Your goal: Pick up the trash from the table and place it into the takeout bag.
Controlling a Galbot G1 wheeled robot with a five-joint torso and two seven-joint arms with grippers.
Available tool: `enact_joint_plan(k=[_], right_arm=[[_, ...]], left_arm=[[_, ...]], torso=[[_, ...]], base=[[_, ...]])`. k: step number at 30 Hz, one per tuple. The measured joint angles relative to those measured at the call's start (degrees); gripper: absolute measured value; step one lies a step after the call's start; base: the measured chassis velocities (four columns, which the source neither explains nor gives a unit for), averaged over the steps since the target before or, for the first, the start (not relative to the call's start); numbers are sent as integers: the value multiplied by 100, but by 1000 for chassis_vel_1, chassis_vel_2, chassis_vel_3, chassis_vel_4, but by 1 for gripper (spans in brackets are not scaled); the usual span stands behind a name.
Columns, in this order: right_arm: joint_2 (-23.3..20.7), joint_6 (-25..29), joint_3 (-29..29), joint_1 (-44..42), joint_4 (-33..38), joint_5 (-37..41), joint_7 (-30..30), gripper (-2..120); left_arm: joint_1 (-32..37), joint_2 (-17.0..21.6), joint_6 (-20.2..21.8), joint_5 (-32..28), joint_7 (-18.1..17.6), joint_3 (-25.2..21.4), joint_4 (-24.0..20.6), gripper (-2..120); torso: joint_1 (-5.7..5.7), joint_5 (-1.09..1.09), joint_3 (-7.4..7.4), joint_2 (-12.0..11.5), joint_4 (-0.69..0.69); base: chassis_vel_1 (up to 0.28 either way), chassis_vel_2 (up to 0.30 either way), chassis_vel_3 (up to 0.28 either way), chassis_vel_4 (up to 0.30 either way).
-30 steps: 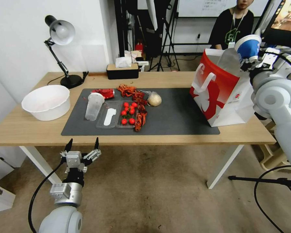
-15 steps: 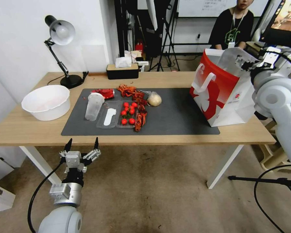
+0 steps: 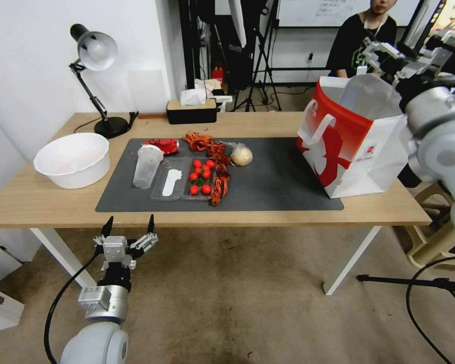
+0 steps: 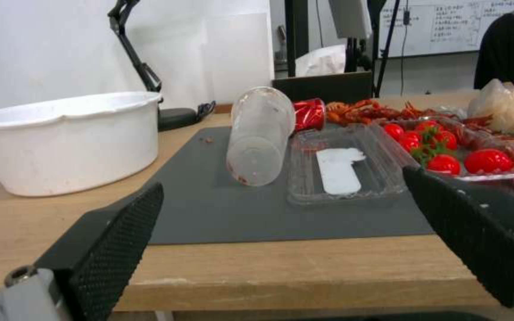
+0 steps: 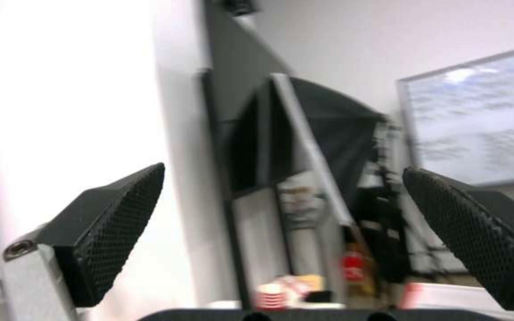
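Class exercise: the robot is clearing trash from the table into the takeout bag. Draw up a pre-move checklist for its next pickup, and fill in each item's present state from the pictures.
1. Right gripper empty and open: ok, its fingers are spread with nothing between them, above the takeout bag.
2. Left gripper open: ok, parked in front of the table edge.
3. Bag upright with mouth open: ok.
4. Trash left on the mat: ok, the clear plastic cup lies on its side, with the crushed red can and wrapped beige lump beyond.
5. Tomato tray kept apart from the targets: not ok, it sits close between them.
6. Room left inside the bag: cannot tell.
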Motion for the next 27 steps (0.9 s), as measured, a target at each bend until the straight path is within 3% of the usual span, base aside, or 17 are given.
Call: enact_joint_plan(k=[2, 7, 15, 21, 27], right_arm=[[-31, 230, 95, -556, 304, -292, -492, 100], [-16, 562, 155, -1429, 641, -1387, -932, 100], [295, 809, -2, -2757, 1014, -2766, -951, 100], [948, 1067, -223, -4044, 1156, -4290, -101, 100], [1613, 1194, -370, -4740, 978, -5023, 684, 100]], left_arm=[[0, 2, -1, -4, 0, -2, 0, 100], [-14, 4, -1, -6, 0, 6, 7, 100], [-35, 7, -1, -19, -1, 9, 35, 100], [-48, 30, -7, -43, -2, -5, 66, 100], [-66, 53, -16, -66, -4, -18, 107, 100]], torso=[[0, -2, 0, 0, 0], [0, 0, 0, 0, 0], [0, -3, -1, 0, 0], [-1, -3, -1, 0, 0], [-1, -1, -1, 0, -1]], base=[[0, 0, 0, 0], [0, 0, 0, 0], [0, 0, 0, 0], [0, 0, 0, 0], [0, 0, 0, 0]])
